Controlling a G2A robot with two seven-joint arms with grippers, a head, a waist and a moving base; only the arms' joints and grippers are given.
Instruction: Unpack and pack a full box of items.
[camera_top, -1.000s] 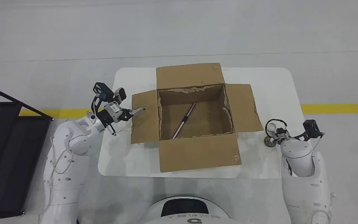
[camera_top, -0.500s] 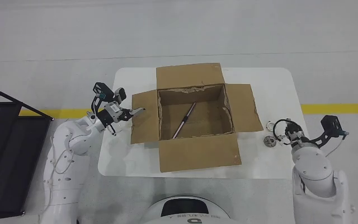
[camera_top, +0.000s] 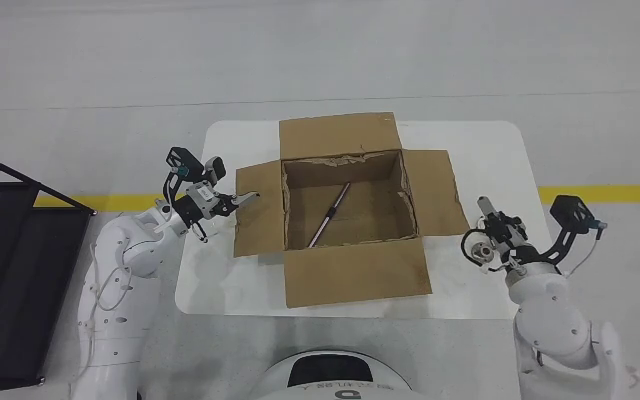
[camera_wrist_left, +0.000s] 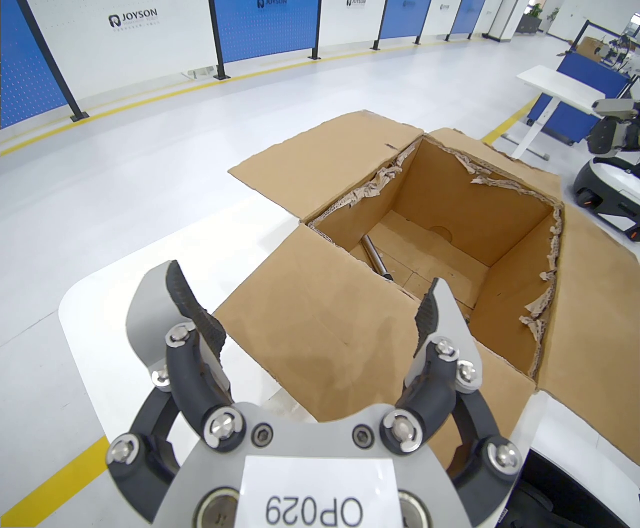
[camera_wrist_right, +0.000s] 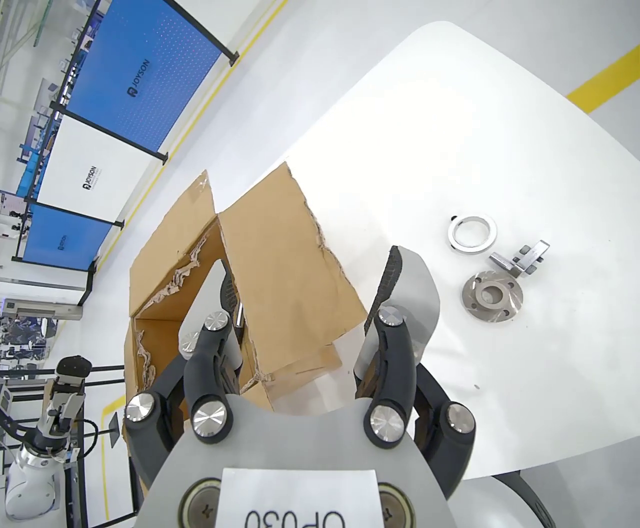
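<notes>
Cardboard box (camera_top: 345, 200) sits open; left hand (camera_wrist_left: 307, 290) hovers spread at its left flap, right hand (camera_wrist_right: 310, 270) spread too, well above bench (camera_top: 480, 150).

Brn box (camera_top: 340, 135), wht table (camera_top: 480, 140), silver ring (camera_wrist_right: 472, 232) & flange (camera_wrist_right: 492, 296).

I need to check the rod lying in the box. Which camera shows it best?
The top view: the rod lies whole, diagonal on the box floor. The left wrist view catches one end past the near wall; the right wrist view, at most a sliver.
</notes>
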